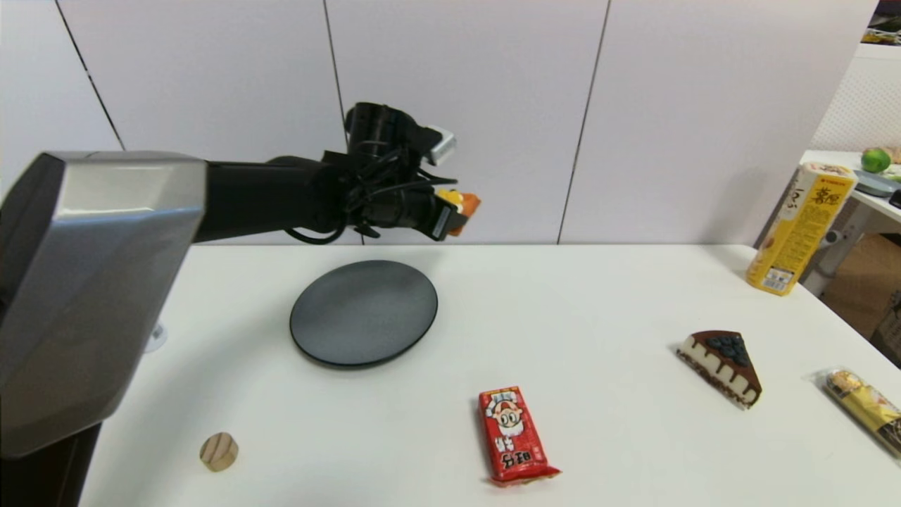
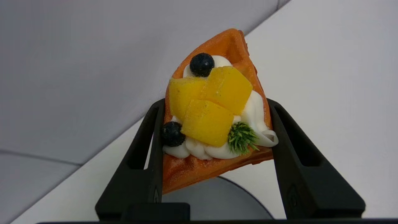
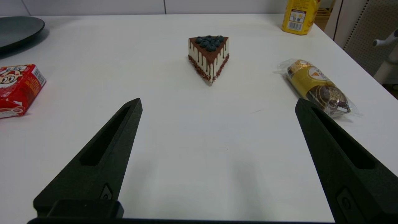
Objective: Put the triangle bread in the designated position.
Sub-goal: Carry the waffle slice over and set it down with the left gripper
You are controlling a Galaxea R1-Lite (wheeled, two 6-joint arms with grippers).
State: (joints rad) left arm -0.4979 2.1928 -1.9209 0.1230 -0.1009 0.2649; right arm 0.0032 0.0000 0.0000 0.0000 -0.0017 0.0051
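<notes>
The triangle bread (image 2: 214, 115), an orange-brown wedge with white cream, yellow fruit and dark berries, is held in the air by my left gripper (image 2: 214, 102), which is shut on its two sides. In the head view the bread (image 1: 466, 208) pokes out of the left gripper (image 1: 454, 215) high above the back of the table, over the far edge of the dark plate (image 1: 364, 312). My right gripper (image 3: 217, 104) hangs low over the table's right front part, open and empty; it is out of the head view. The designated position is plain white tabletop with no mark that I can see.
A chocolate-glazed cake wedge (image 1: 725, 365) lies at the right, a gold wrapped snack (image 1: 869, 408) to the right of it. A red snack pack (image 1: 512, 436) lies at front centre, a small wooden block (image 1: 219, 451) at front left, a yellow box (image 1: 800, 227) at the back right.
</notes>
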